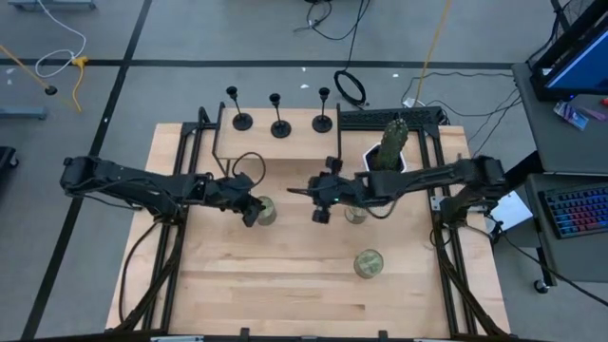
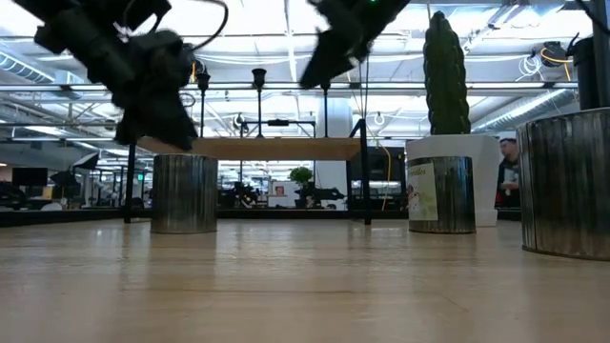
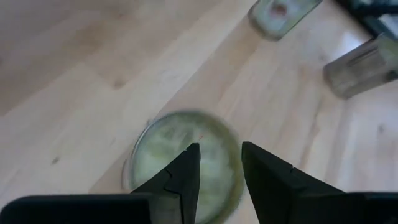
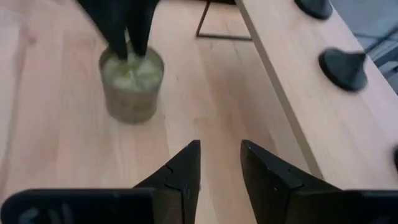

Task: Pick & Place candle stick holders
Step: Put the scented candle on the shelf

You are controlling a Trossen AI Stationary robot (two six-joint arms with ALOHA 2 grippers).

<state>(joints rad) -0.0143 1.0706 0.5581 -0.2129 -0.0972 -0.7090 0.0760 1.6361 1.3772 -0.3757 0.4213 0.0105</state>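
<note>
Three black candle stick holders (image 1: pixel 239 119) (image 1: pixel 279 126) (image 1: pixel 323 121) stand by their round bases on a raised wooden shelf (image 2: pixel 248 148) at the table's far side; two of the bases also show in the right wrist view (image 4: pixel 342 65). My left gripper (image 1: pixel 252 213) hovers a little open, fingers pointing down, just above a greenish-gold jar (image 3: pixel 180 162), and touches nothing that I can see. My right gripper (image 1: pixel 320 209) is open and empty above the table's middle, beside a second jar (image 1: pixel 355 215), its fingers (image 4: pixel 186 168) over bare wood.
A third jar (image 1: pixel 369 263) stands nearer the front edge. A white pot with a green cactus (image 1: pixel 389 147) stands at the far right, beside the shelf. The shelf's black metal frame (image 1: pixel 218 142) stands at the far side. Bare wood lies along the near side.
</note>
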